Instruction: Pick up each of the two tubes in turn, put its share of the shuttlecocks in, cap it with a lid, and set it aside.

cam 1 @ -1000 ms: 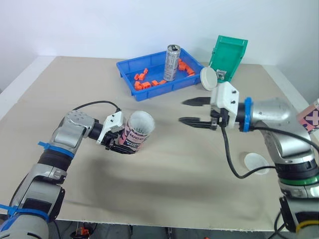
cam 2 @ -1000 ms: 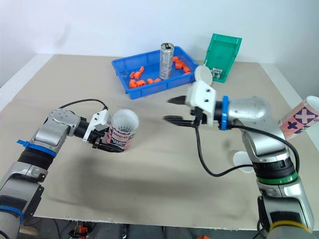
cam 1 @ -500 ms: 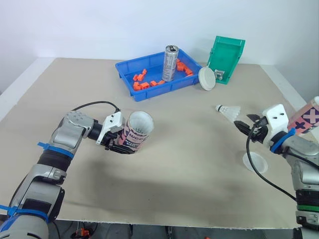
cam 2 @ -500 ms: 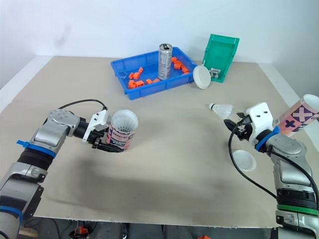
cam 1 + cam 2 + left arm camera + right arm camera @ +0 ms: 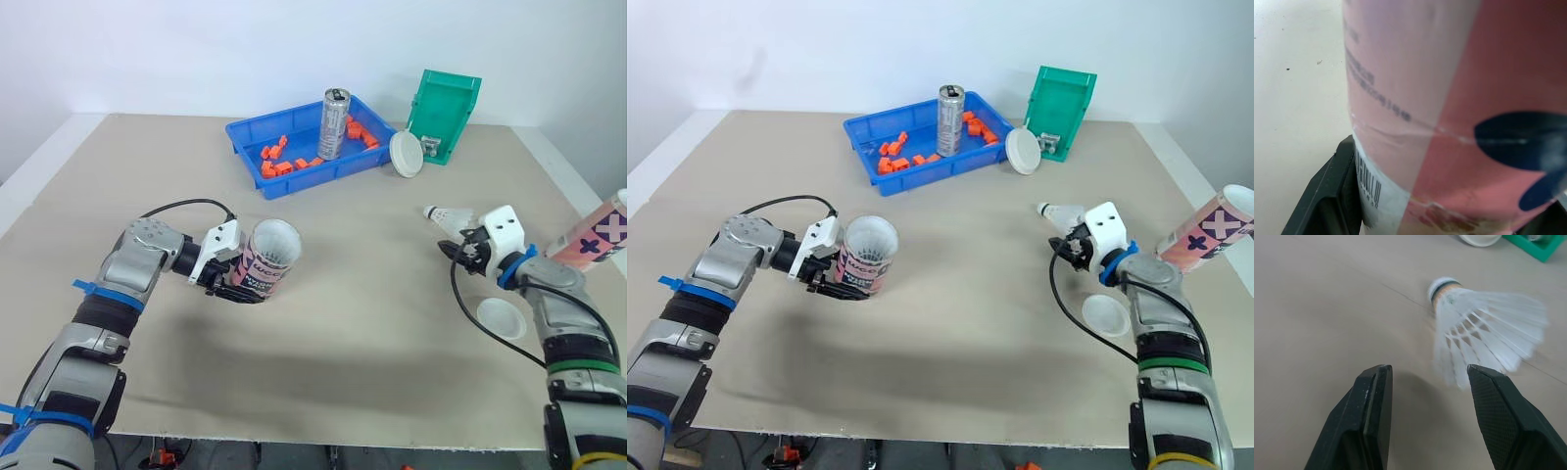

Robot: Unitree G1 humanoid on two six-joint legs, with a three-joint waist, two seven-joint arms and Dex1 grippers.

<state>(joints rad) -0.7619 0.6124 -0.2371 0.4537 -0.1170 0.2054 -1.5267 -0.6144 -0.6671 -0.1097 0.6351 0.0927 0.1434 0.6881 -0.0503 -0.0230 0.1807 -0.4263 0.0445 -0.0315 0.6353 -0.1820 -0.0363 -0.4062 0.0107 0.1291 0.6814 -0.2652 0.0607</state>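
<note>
I have my left gripper [image 5: 233,280] clamped around the pink tube [image 5: 266,262], tilted over the table's [image 5: 353,333] left half with its open mouth facing right, while my right gripper [image 5: 1429,372] is half open, fingertips just short of the shuttlecock [image 5: 447,215] lying at the right.

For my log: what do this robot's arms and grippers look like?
Both arms are silver-grey metal. The left arm carries blue tape bands; the right arm has a blue wrist ring and a green band lower down. The left gripper and right gripper each have a white housing, two black fingers and a looping black cable.
</note>
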